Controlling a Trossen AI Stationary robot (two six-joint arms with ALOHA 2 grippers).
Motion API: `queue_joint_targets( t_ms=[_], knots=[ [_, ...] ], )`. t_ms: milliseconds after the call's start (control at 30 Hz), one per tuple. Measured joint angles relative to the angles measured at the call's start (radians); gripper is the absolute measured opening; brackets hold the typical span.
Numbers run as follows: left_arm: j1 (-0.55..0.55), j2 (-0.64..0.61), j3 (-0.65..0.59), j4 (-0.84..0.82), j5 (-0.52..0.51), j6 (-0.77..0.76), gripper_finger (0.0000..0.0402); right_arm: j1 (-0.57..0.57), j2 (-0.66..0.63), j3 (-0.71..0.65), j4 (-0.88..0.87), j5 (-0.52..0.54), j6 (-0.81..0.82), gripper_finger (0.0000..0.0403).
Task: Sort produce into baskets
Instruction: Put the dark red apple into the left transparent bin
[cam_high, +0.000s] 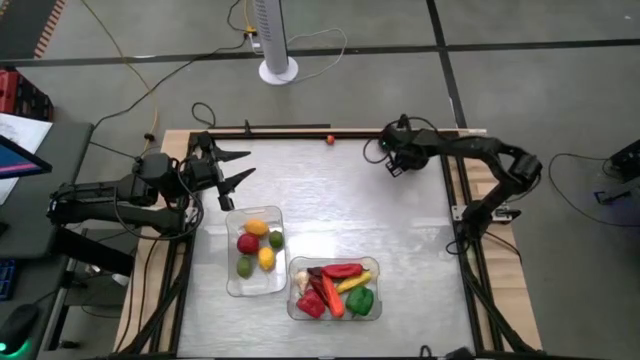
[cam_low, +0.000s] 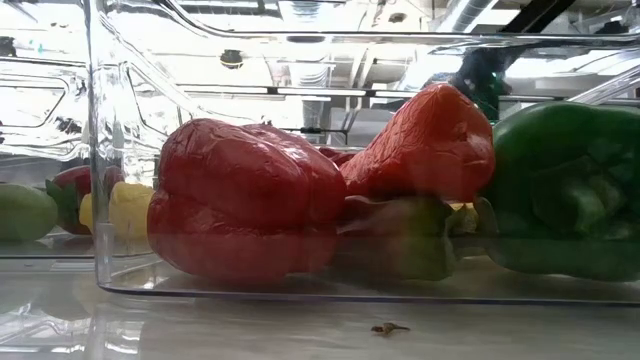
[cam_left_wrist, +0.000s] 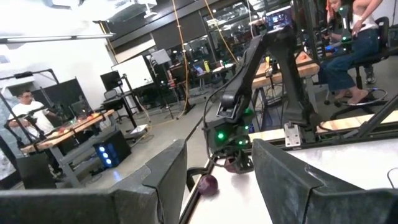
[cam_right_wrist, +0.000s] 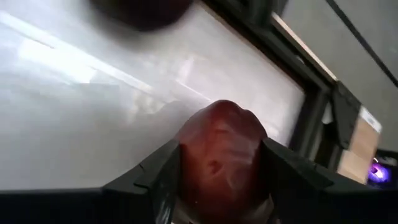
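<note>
arms: two, dark, jointed, black cables looped alongside
right arm (cam_left_wrist: 261, 74): green lights near its wrist
fingers (cam_left_wrist: 283, 177): dark, flat, wedge-shaped

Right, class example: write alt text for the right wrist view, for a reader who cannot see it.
The right gripper has its two dark fingers closed against the sides of a dark red round piece of produce, seen close up just above the pale table. Another dark round piece lies blurred farther off, and the table's dark frame crosses behind.
</note>
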Motion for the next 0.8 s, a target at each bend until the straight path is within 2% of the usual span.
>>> queue_joint_targets(
  t_ms=[133,267,467,633,800],
  knots=[
    [0.000,0.000,0.000,0.000,0.000,0.000,0.0169,0.113,0.000,0.068,-0.016,-0.079,0.017,0.0229],
    [0.000,0.000,0.000,0.000,0.000,-0.001,0.0169,0.253,0.000,0.133,0.039,-0.208,0.016,0.0229],
    [0.000,0.000,0.000,0.001,0.000,-0.006,0.0169,0.469,0.000,0.159,0.323,-0.486,-0.044,0.0229],
    [0.000,0.000,0.000,0.012,0.000,-0.015,0.0169,0.622,0.000,0.159,0.604,-0.513,-0.047,0.0229],
    [0.000,0.000,0.000,0.019,0.000,-0.015,0.0169,0.697,0.019,0.160,0.837,-0.547,-0.055,0.0229]
  ],
)
